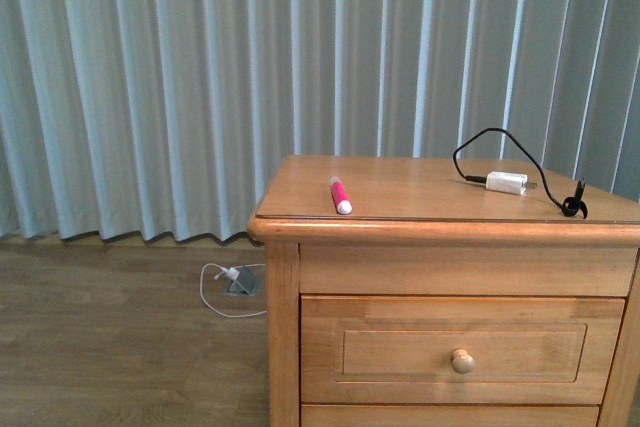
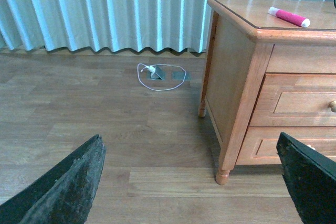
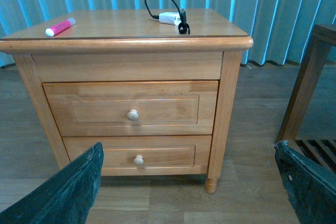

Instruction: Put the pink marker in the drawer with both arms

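Where the pale pleated curtain point(image 1: 150, 87) hangs across the far side, the wooden floor point(image 1: 110, 347) runs bare to the left of the nightstand point(image 1: 283, 347). That leaves open room there, apart from a white cord point(image 1: 232, 274) looped just before the curtain's hem. In the right wrist view a darker wooden piece of furniture point(image 3: 310, 77) stands near the nightstand's right side, with a strip of floor between them. The nightstand's surface point(image 1: 420, 192) has a rounded lip along its near and left edges. Below it the upper drawer point(image 1: 400, 317) and the lower drawer point(image 3: 100, 153) sit flush and closed, with free floor in front of them. The left gripper point(image 2: 189, 140) hangs low to the left of the nightstand, its black fingers point(image 2: 68, 182) spread wide with nothing between them. The right gripper point(image 3: 189, 145) faces the drawer fronts, spread just as wide and empty. A white charger point(image 1: 506, 183) lies on the right part of the surface, and its black cable point(image 1: 573, 205) ends near the front edge. The pink marker point(image 1: 340, 195) lies flat on the left part of the surface. Its white tip is close to the near edge, and it is well apart from the charger. A round knob point(image 1: 462, 360) sits at the middle of the upper drawer's front.
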### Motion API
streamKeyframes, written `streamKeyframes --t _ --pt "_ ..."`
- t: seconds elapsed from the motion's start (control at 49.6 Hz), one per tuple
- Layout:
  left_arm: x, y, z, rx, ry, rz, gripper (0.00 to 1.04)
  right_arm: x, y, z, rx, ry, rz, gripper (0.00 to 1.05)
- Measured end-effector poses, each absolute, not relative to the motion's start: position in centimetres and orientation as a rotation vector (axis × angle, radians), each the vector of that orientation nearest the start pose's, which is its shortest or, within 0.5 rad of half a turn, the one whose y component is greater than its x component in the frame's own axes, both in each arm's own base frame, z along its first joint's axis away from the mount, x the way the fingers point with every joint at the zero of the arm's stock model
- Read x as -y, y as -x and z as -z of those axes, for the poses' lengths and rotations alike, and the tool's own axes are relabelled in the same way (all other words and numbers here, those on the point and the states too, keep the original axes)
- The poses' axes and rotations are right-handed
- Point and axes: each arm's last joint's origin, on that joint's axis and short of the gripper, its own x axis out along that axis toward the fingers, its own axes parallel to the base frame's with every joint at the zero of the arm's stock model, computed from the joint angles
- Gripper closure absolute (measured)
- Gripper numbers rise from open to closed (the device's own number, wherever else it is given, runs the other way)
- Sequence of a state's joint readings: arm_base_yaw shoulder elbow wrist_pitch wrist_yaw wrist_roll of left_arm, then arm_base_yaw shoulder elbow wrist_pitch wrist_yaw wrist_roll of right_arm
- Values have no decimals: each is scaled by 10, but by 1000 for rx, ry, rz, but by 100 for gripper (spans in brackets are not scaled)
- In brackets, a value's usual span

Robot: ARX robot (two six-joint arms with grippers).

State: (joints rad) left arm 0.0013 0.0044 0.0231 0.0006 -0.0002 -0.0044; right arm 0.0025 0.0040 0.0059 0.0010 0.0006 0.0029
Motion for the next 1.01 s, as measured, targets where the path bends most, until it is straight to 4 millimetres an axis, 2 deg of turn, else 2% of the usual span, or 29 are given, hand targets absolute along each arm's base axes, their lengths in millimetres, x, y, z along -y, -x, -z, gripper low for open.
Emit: streamKeyframes --t 0.868,0.908,1.009 --pt "0 -97 -171 19 4 -1 6 0 -98 -165 3 -3 -2 8" --pt "0 -97 -171 19 4 -1 6 -1 -98 -164 -33 -21 -26 8" --pt "0 -97 -171 19 4 -1 6 -2 -103 -158 -253 -103 -78 8"
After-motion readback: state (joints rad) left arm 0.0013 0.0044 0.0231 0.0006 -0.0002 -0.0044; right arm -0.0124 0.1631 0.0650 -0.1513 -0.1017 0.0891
